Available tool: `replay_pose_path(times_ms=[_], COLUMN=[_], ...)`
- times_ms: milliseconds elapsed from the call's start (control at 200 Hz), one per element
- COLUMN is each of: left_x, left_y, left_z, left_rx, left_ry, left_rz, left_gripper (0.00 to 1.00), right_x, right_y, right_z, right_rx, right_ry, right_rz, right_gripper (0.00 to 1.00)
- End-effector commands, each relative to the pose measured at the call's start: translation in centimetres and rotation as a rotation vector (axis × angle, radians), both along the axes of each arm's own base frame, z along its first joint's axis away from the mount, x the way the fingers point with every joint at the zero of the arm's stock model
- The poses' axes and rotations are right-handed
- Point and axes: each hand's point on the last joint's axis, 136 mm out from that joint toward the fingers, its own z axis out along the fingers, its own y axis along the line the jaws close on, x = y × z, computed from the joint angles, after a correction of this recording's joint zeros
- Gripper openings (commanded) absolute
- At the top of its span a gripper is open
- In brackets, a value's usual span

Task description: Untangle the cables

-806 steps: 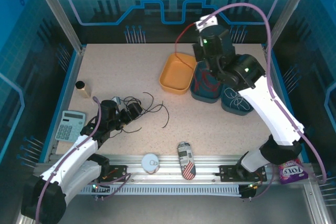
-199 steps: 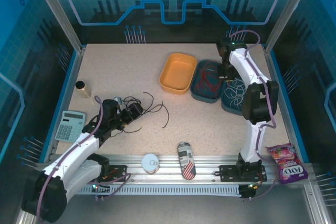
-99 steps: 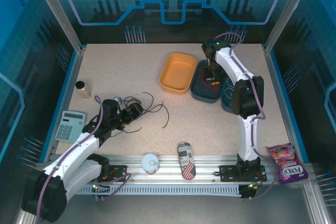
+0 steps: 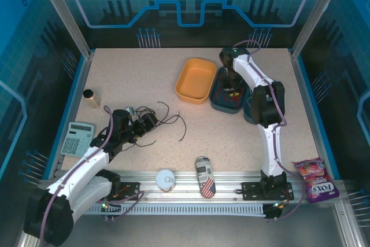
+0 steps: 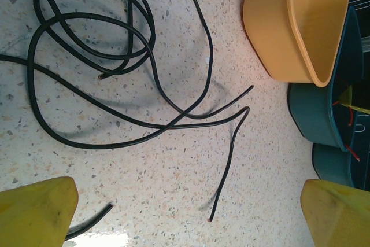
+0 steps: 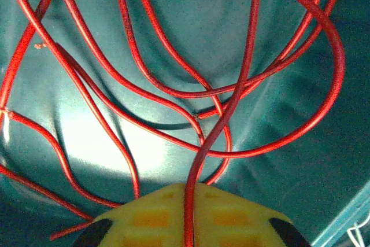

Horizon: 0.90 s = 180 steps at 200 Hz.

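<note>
The counter [image 4: 133, 79] is carrying an orange tub [image 4: 196, 80], with a teal tub [image 4: 218, 103] sitting just right of it. Black cables [image 4: 156, 114] are sprawling in loose crossing loops near-left of the orange tub, well apart from it. Red cables [image 6: 341, 62] are coiling inside the teal tub. Both are looking light, limp and springy, so a free end away from the crossings is probably offering the best hold. The left pincer [image 4: 145, 121] is hovering wide open beside the black loops. The right pincer [image 4: 231, 88] is dipping into the teal tub, a red strand crossing its pad; whether it is gripping, I cannot tell. The tub walls may be snagging loops.
</note>
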Motion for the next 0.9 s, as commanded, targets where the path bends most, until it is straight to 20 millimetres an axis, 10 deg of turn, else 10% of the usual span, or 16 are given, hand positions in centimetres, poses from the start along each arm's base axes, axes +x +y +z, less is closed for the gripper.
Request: replay_pose_path(times_ms=[0,485,896], left_x=[-0.3,-0.1,0.2], left_y=[0.2,0.3,0.0], left_z=[-0.3,-0.3,-0.4], left_rx=[-0.001,0.005,0.001], left_ry=[0.002,0.001,0.005], left_rz=[0.001,0.003,-0.007], left_gripper=[0.99,0.99,0.99], right_x=[0.0,-4.1,-11.2], right_y=[0.7,1.5,3.3], right_z=[0.0,7.1,6.1], right_rx=[0.001,-0.003,0.053], right_ry=[-0.009,-0.118,-0.092], right_rz=[0.005,0.058,0.065], right_gripper=[0.19,0.38,0.35])
